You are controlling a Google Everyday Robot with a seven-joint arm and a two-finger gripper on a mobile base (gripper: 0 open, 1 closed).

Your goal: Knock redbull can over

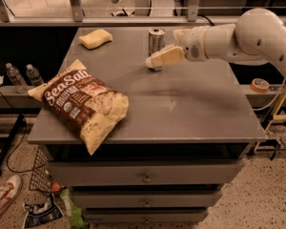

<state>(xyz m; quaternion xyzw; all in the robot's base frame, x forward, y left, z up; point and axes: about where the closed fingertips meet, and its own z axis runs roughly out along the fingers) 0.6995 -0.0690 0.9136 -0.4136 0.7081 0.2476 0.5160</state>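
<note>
The redbull can [156, 36] stands upright at the back middle of the grey table [195, 109]; its silver top shows. My gripper [156, 61] reaches in from the right on the white arm [238, 37]. Its cream tip is in front of the can's lower part and hides it, but is well above the table top.
A large brown Sea Salt chip bag [83, 101] lies at the table's front left. A yellow sponge [95, 38] lies at the back left. Drawers [145, 178] sit under the table. Two water bottles [20, 73] stand left of it, a tape roll [260, 85] right.
</note>
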